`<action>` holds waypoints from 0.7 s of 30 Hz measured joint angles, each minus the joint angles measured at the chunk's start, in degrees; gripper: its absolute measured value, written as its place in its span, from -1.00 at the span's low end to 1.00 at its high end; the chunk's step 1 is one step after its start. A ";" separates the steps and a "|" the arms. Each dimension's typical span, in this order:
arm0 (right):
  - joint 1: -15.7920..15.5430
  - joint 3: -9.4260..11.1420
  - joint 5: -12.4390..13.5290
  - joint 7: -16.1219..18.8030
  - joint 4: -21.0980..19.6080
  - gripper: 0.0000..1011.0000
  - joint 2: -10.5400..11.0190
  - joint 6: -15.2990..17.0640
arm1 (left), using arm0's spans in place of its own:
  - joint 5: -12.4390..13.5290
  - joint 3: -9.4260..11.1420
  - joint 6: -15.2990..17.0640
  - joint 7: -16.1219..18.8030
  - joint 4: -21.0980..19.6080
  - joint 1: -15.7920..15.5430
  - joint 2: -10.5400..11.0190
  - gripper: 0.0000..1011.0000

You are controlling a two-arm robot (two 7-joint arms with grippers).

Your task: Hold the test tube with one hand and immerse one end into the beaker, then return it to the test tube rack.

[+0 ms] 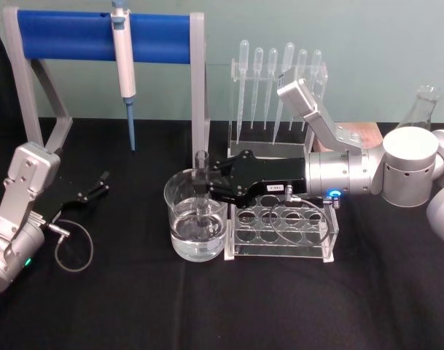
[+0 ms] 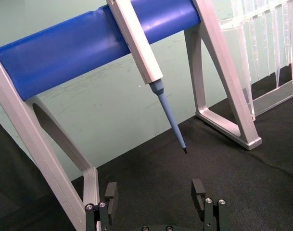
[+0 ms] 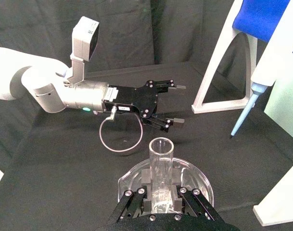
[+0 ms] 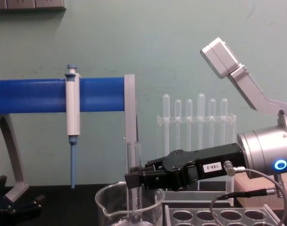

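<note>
While the left gripper (image 1: 92, 189) hangs low over the black table (image 1: 119, 306) with its fingers spread wide and empty, the test tube (image 1: 201, 162) stands upright in the beaker (image 1: 173, 211) of clear liquid. The right gripper (image 1: 204, 188) pinches it, just left of the test tube rack (image 1: 331, 235).

Before me: one test tube (image 1: 201, 157), one beaker (image 1: 176, 219), one test tube rack (image 1: 280, 252), one pipettor (image 1: 124, 51), six pipettes (image 1: 258, 87), one conical flask (image 1: 424, 102).
</note>
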 joint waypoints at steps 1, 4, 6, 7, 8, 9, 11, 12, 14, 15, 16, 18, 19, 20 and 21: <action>0.00 0.00 0.00 0.00 0.00 -0.56 0.00 0.00 | 0.00 0.00 0.00 0.00 0.00 0.00 0.00 0.98; 0.00 0.00 0.00 0.00 0.00 -0.56 0.00 0.00 | 0.00 0.00 0.00 0.00 0.00 0.00 0.00 0.98; 0.00 0.00 0.00 0.00 0.00 -0.56 0.00 0.00 | 0.00 0.00 0.00 0.00 0.00 0.00 0.00 0.98; 0.00 0.00 0.00 0.00 0.00 -0.56 0.00 0.00 | 0.00 0.00 0.00 0.00 0.00 0.00 0.00 0.98; 0.00 0.00 0.00 0.00 0.00 -0.56 0.00 0.00 | 0.00 0.00 0.00 0.00 0.00 0.00 0.00 0.98; 0.00 0.00 0.00 0.00 0.00 -0.56 0.00 0.00 | 0.00 0.00 0.00 0.00 0.00 0.00 0.00 0.98; 0.00 0.00 0.00 0.00 0.00 -0.56 0.00 0.00 | 0.00 0.00 0.00 0.00 0.00 0.00 0.00 0.98; 0.00 0.00 0.00 0.00 0.00 -0.56 0.00 0.00 | 0.00 0.00 0.00 0.00 0.00 0.00 0.00 0.98; 0.00 0.00 0.00 0.00 0.00 -0.56 0.00 0.00 | 0.00 0.00 0.00 0.00 0.00 0.00 0.00 0.98; 0.00 0.00 0.00 0.00 0.00 -0.56 0.00 0.00 | 0.00 0.00 0.00 0.00 0.00 0.00 0.00 0.98; 0.00 0.00 0.00 0.00 0.00 -0.56 0.00 0.00 | 0.00 0.00 0.00 0.00 0.00 0.00 0.00 0.98; 0.00 0.00 0.00 0.00 0.00 -0.56 0.00 0.00 | 0.00 0.00 0.00 0.00 0.00 0.00 0.00 0.98; 0.00 0.00 0.00 0.00 0.00 -0.56 0.00 0.00 | 0.00 0.00 0.00 0.00 0.00 0.00 0.00 0.98; 0.00 0.00 0.00 0.00 0.00 -0.56 0.00 0.00 | 0.00 0.00 0.00 0.00 0.00 0.00 0.00 0.98; 0.00 0.00 0.00 0.00 0.00 -0.56 0.00 0.00 | 0.00 0.00 0.00 0.00 0.00 0.00 0.00 0.98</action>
